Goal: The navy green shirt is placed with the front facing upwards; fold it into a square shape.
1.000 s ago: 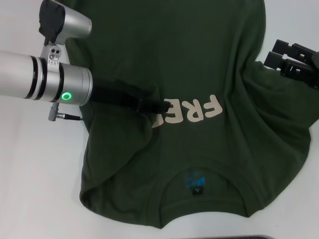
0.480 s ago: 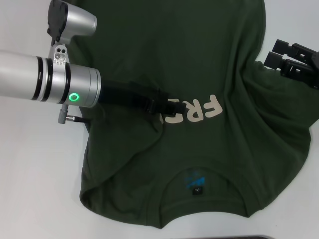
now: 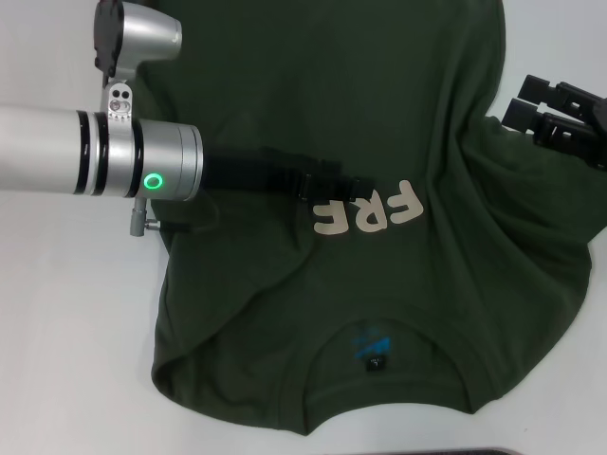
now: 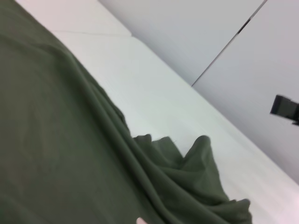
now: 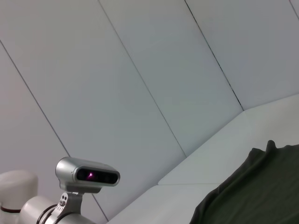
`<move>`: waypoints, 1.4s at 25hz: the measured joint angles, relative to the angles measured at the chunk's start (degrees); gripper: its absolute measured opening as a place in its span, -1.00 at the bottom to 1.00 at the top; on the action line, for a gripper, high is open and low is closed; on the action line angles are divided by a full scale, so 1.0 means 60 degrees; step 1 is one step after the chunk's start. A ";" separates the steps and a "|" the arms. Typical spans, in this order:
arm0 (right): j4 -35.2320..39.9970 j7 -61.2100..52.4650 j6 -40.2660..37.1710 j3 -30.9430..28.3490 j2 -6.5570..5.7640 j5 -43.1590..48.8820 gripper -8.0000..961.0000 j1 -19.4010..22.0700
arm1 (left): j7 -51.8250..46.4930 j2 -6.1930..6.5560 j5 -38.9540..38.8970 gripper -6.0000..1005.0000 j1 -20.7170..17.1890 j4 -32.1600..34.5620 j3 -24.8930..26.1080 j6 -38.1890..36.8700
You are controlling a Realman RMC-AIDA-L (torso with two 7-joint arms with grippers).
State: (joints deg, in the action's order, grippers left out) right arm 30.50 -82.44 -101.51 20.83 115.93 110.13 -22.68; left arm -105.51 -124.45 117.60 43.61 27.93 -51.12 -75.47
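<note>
white table (image 3: 57,332) underneath, bare on the left side. spread across most of it, front up: the navy green shirt (image 3: 398,76), collar end nearest the robot, hem end running out of the head view at the far side, cloth rumpled along the right-hand side and far from square yet.

reaching in low from the left, over the middle of the chest: the left gripper (image 3: 353,184), just beside the far edge of the cream lettering (image 3: 370,218). black fingers against dark cloth, so cannot tell whether apart, together or pinching fabric. parked at the shirt's right edge, beside the bunched folds: the right gripper (image 3: 524,102), its two fingers standing apart with nothing between them.

probably a lengthwise fold under way. best done slowly: keep the left gripper close to the cloth, carry any held layer straight across rather than upward, and lay its edge parallel to the opposite side. smooth the right-hand wrinkles before the next fold, or the square will come out lopsided. use the ribbed collar (image 3: 389,391) and the small neck label (image 3: 377,363) as the centre line.
</note>
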 joint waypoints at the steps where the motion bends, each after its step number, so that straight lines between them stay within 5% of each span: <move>1: -0.0001 0.0000 0.0000 0.0000 0.0001 0.0000 0.90 0.0000 | 0.0006 0.0000 -0.0042 0.57 -0.0012 -0.0014 -0.0004 -0.0016; 28: 0.0000 -0.0010 0.0059 0.0000 0.0019 0.0000 0.90 0.0037 | 0.0471 0.0117 -0.0988 0.62 -0.1090 0.0638 0.0216 -0.0486; 35: 0.0096 -0.0308 0.0111 -0.0105 -0.0079 0.0024 0.90 0.0177 | 0.0482 0.0148 -0.1070 0.64 -0.1775 0.1539 0.0367 -0.0962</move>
State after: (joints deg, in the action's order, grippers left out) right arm 31.07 -84.28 -100.85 20.20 115.46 110.27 -21.62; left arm -102.62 -123.57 111.18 32.96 37.17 -48.92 -81.25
